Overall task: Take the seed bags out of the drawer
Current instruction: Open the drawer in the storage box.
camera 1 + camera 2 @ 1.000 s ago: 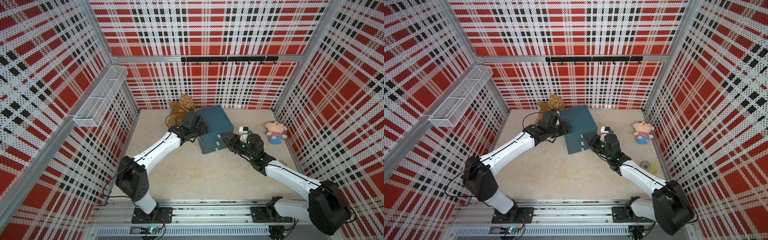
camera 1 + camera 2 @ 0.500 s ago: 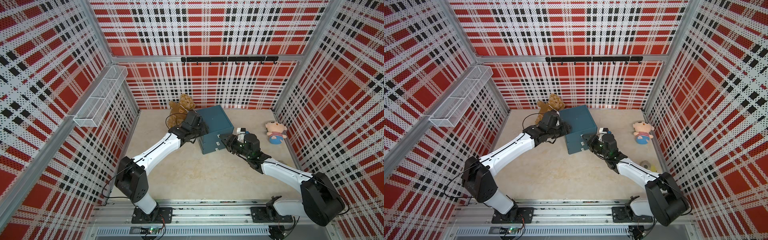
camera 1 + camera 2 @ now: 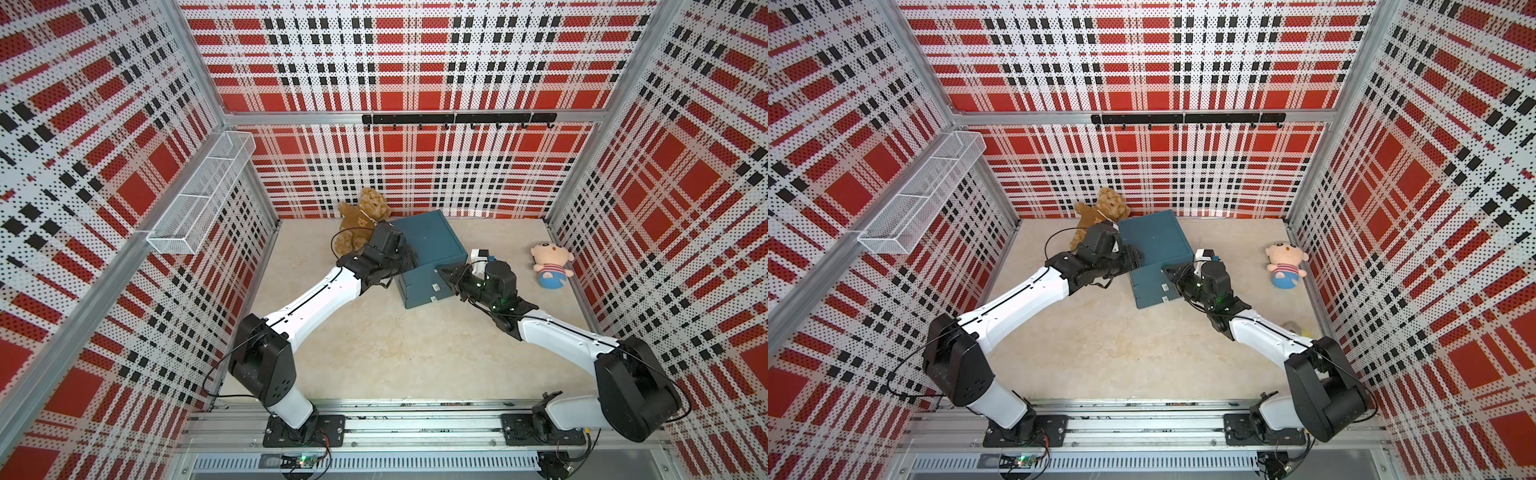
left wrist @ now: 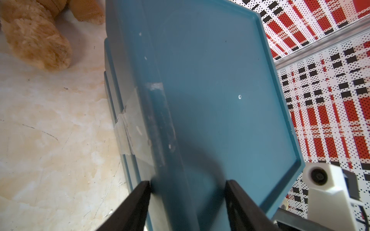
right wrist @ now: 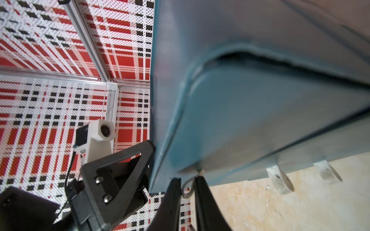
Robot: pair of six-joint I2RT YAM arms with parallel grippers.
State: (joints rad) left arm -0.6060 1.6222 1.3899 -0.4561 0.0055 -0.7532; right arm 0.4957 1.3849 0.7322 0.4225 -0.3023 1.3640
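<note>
A blue-green box-shaped plastic drawer cabinet stands on the beige stone-patterned worktop, close to the middle of its back edge and turned askew to that edge. All its drawers look closed. No seed bags can be seen in any view, so they are most likely inside one of the shut drawers.

The left claw is clamped across the cabinet's top rim on the side nearest the brown plush teddy bear, with one finger on the outer wall and the other on the lid. The right claw is at the front of the cabinet. Its fingers are drawn nearly together and pinch a white tape tab near the middle of the upper drawer front. The lower drawers carry small white tape tabs.

The step in hand appears to be pulling this drawer open. To do it well:
- **Direction:** Pull along the drawer's own slide line, which slants toward the front right corner of the worktop, not square to the front edge.
- **Speed:** Pull slowly. The tab is small, so a jerk could slip it free or jam the drawer crooked.
- **Bracing:** Hold the left clamp firm so the light cabinet neither slides nor swivels.
- **Opening:** Open the drawer wide enough for a claw to reach in from above.

A plush doll with a pink head and striped shirt lies near the right edge, well clear of the pull.
</note>
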